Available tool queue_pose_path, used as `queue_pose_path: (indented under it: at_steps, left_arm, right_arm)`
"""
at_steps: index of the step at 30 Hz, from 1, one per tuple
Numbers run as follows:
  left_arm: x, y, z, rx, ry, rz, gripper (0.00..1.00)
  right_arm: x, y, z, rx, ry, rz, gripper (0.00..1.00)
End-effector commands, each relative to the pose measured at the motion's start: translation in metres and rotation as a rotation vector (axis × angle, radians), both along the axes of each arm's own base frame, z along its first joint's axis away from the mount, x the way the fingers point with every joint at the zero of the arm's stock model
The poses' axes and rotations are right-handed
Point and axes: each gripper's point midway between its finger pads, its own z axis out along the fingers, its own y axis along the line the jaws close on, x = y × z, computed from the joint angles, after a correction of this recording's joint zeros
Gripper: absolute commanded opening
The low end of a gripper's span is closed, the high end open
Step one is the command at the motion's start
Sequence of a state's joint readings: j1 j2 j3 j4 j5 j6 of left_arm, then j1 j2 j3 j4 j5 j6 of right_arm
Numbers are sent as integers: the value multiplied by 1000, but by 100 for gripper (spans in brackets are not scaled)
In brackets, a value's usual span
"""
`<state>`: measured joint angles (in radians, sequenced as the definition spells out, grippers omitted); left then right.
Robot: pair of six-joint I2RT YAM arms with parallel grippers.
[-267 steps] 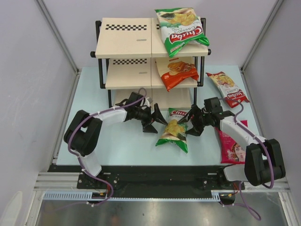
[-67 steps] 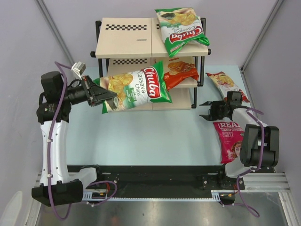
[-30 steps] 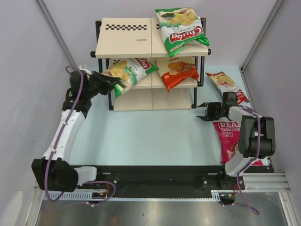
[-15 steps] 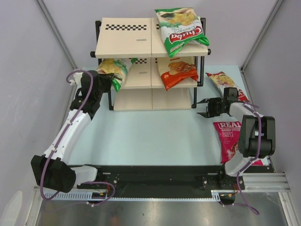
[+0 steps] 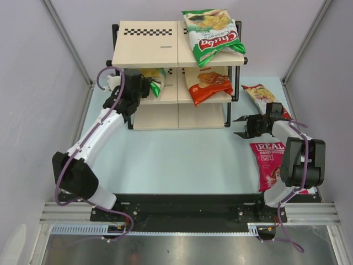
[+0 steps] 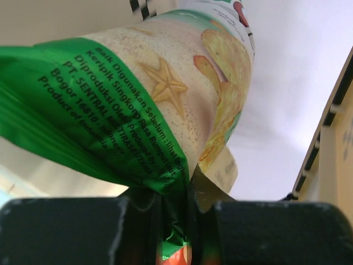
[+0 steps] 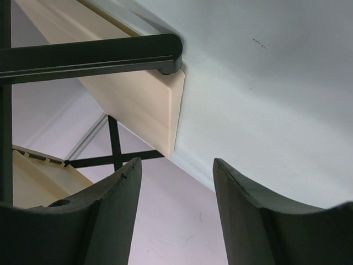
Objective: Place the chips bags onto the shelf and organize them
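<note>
- The desk (image 5: 165, 160) carries the three-tier shelf (image 5: 144, 44) at its far side.
- A green Chuba bag (image 5: 212, 34) lies on the top board, and an orange cassava bag (image 5: 207, 83) on the middle board's right.
- The magenta bag (image 5: 273, 165) and red-and-white bag (image 5: 265, 99) lie on the desk, right of the shelf.
- My left gripper (image 6: 175, 210) pinches a second Chuba bag (image 6: 138, 99) by its seam at the middle tier's left end.
- My right gripper (image 7: 176, 182) is part open and empty.

Reaches the left arm (image 5: 98, 134) up to the shelf (image 5: 146, 49) at its middle tier, left hand (image 5: 138, 88) pinched on a green chips bag (image 6: 138, 110), and sets the right hand (image 5: 242, 126) low beside the shelf's right leg, fingers spread.
</note>
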<state>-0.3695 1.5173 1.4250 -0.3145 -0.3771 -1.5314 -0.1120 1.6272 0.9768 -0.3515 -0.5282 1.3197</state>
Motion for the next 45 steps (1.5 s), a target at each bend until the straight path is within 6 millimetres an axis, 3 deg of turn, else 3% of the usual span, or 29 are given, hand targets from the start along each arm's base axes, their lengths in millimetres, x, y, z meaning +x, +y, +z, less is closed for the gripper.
queue_pose_path:
  at_steps: [1, 6, 9, 10, 13, 16, 19, 24, 31, 36, 37, 38, 42, 45]
  left_arm:
    - [-24, -19, -7, -3, 102, -25, 7]
    - [-42, -19, -19, 10, 159, -29, 9]
    - [-45, -18, -13, 37, 152, -46, 23]
    - [-46, -17, -17, 50, 171, -46, 35]
    - [-48, -17, -15, 65, 186, -54, 45]
    - [-50, -18, -9, 91, 169, -81, 55]
    - [-55, -8, 0, 152, 170, -78, 73]
    - [-76, 12, 38, 206, 69, -80, 84]
    - [-102, 38, 64, 192, -45, -87, 86]
    - [-126, 38, 46, 277, -14, -203, 87]
    - [-132, 37, 43, 317, -13, -238, 86]
    - [-138, 38, 36, 345, 15, -261, 86]
    - [-153, 29, 28, 509, 10, -444, 86]
    - [-160, 25, 22, 681, 29, -605, 86]
  right_arm:
    - [7, -4, 19, 0, -51, 1, 60]
    - [7, -4, 15, 4, -40, -3, 59]
    - [10, -1, 14, 8, -48, 3, 59]
    - [10, -1, 14, 11, -47, 1, 59]
    - [11, 2, 15, 18, -53, 7, 60]
    - [11, 3, 16, 12, -59, 13, 60]
    - [10, 2, 11, 3, -46, 12, 60]
    - [10, 2, 10, 1, -38, 4, 64]
    - [10, -4, 14, -14, -42, -12, 63]
    - [20, -12, 33, -99, -122, 34, 63]
    - [28, -15, 44, -124, -159, 51, 63]
    - [24, -17, 41, -140, -132, 71, 63]
    - [24, -39, 48, -261, -154, 119, 63]
    - [20, -73, 58, -387, -187, 126, 62]
